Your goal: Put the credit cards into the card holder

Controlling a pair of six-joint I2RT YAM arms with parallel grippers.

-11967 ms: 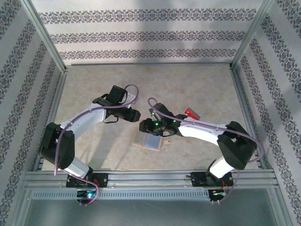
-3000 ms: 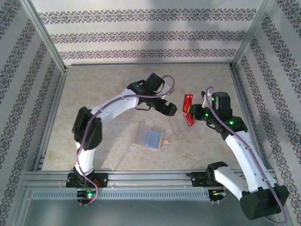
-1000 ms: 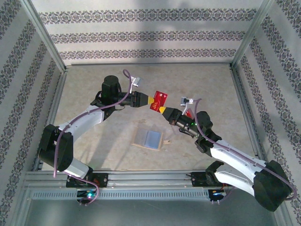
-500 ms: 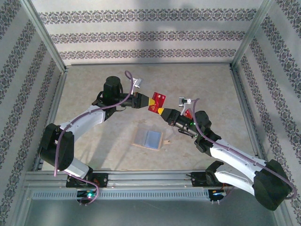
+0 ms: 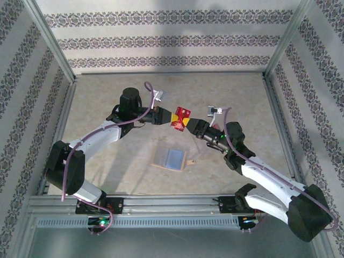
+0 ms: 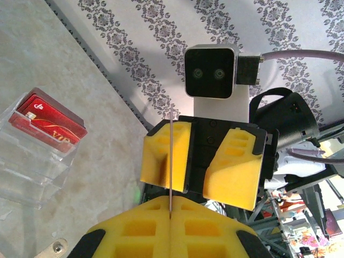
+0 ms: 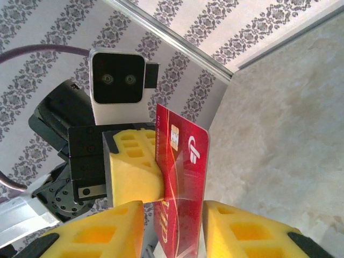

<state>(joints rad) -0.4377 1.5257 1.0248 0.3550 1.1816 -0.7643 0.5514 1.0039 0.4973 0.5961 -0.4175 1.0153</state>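
Partly hidden red card [image 7: 185, 156] (bottom cropped)

The right tool [image 7: 174, 228] shows its two yellow foam fingers [image 7: 102, 228] at the bottom edge, standing apart, with the lower part of the red credit card [image 7: 185, 172] between them and a thin gap on either side of it. The card stands upright, its chip and white logo facing the lens, and the left tool [image 7: 153, 172] clamps it, one yellow pad [image 7: 131, 166] pressed flat to its near face. Above that pad sit a white two-lens camera box [image 7: 118, 75] and a purple cable [image 7: 43, 51], against patterned wallpaper [image 7: 43, 21], with the beige desk [image 7: 285, 134] to the right.
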